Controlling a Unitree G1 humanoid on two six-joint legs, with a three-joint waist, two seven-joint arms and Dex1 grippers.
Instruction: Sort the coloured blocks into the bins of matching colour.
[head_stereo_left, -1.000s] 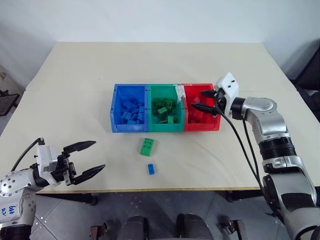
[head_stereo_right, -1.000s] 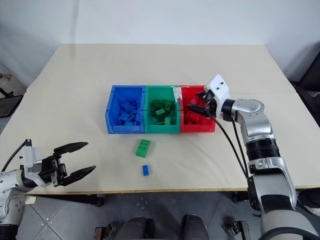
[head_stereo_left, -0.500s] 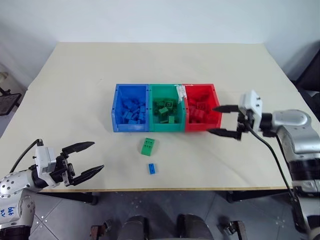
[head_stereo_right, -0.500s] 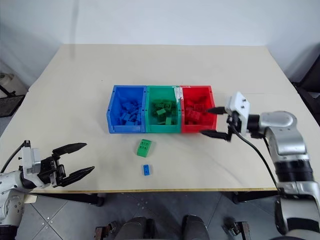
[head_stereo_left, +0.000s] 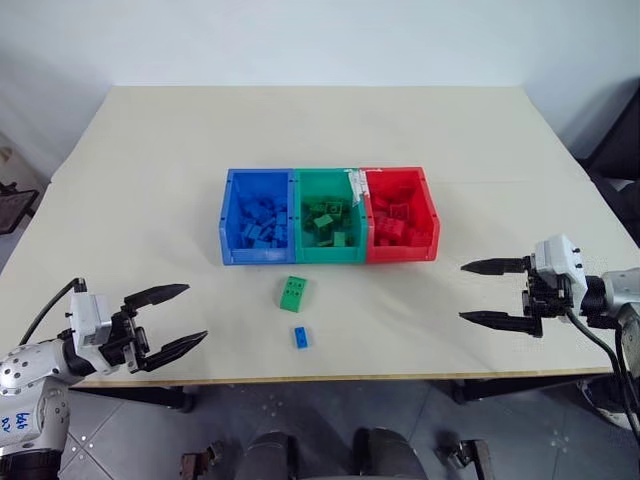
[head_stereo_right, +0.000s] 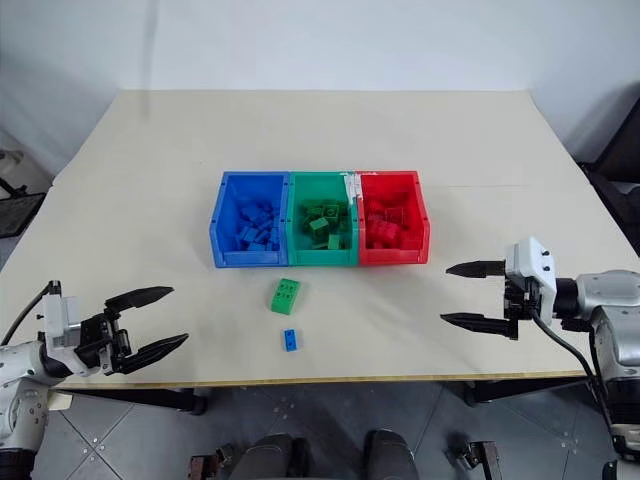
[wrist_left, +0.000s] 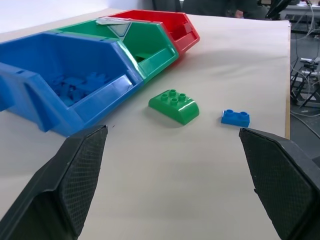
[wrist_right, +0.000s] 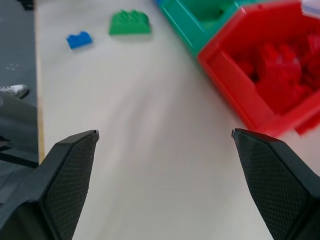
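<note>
While both arms hang off the near corners, you have this layout before you:

Table (head_stereo_left: 150, 180): pale, rectangular; bins stand near its middle, two loose bricks lie toward the near edge.
Bins: blue bin (head_stereo_left: 257, 215), green bin (head_stereo_left: 331, 213) and red bin (head_stereo_left: 402, 212) are joined in one row, each part-filled with bricks of its own colour.
Green brick (head_stereo_left: 294, 293): on the table just on the near side of the green bin, studs up, apart from the bin wall.
Blue brick (head_stereo_left: 302, 337): nearer the near edge than the green brick, close to it but not touching.
Left gripper (head_stereo_left: 170, 319): over the near left corner of the table, fingers spread wide, holding nothing.
Right gripper (head_stereo_left: 490, 292): over the near right part of the table, well apart from the red bin, fingers spread wide, empty.
Obstructions: open table lies between each gripper and the loose bricks.
Surroundings: dark furniture (head_stereo_left: 620, 150) stands beyond the right edge.
Labels: a pale tag (head_stereo_left: 356, 184) sits on the wall between the green and red bins; you cannot read its writing.
</note>
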